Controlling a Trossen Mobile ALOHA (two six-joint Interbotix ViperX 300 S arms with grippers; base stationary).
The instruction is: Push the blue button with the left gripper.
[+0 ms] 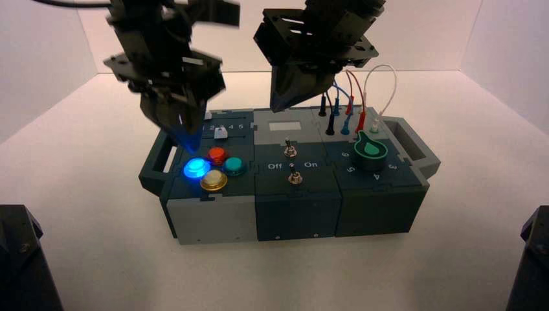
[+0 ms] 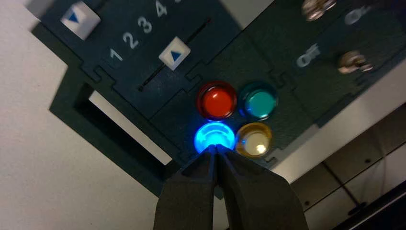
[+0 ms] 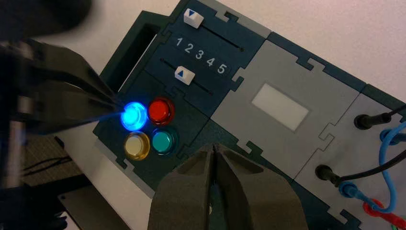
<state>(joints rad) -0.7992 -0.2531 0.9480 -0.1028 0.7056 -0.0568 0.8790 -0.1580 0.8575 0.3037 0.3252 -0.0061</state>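
Note:
The blue button [image 1: 195, 168] glows brightly at the front left of the box's cluster of round buttons. My left gripper [image 1: 183, 140] is shut, and in the left wrist view its tip [image 2: 215, 148] is just above the lit blue button [image 2: 214, 136]. From the right wrist view the left gripper [image 3: 116, 102] hovers just off the blue button [image 3: 133, 115]. My right gripper [image 1: 280, 105] hangs shut above the grey middle of the box, holding nothing; its tip [image 3: 214, 147] is apart from the buttons.
Red [image 1: 216, 155], teal [image 1: 234, 166] and yellow [image 1: 213, 181] buttons crowd the blue one. Two sliders [image 3: 183, 74] lie behind them. Toggle switches [image 1: 291, 151] stand mid-box. A green knob [image 1: 370, 149] and plugged wires [image 1: 349, 103] sit to the right.

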